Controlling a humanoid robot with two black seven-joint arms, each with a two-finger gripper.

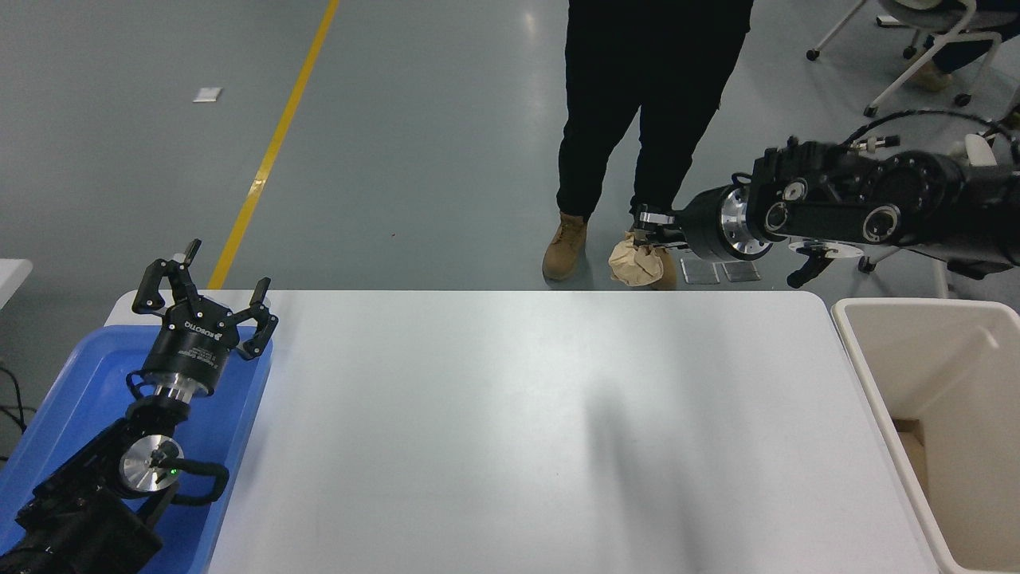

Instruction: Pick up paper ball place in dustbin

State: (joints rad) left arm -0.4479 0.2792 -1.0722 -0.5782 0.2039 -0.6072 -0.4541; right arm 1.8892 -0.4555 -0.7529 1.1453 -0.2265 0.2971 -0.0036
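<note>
A white table seen from above and behind the robot. The right arm reaches in from the right edge, held high and stretched leftward past the table's far edge. Its gripper is clenched on the paper ball, a crumpled tan wad that hangs just below the fingertips, in front of a standing person's boots.

The dustbin, a tall cream bin, stands at the table's right end, nearer the robot than the ball. So the bin lies to the right of the held ball and toward the near side; the arm would likely need to swing back right and nearer before letting go.

The left gripper is parked at the lower left over a blue tray, its fingers spread and holding nothing.
</note>
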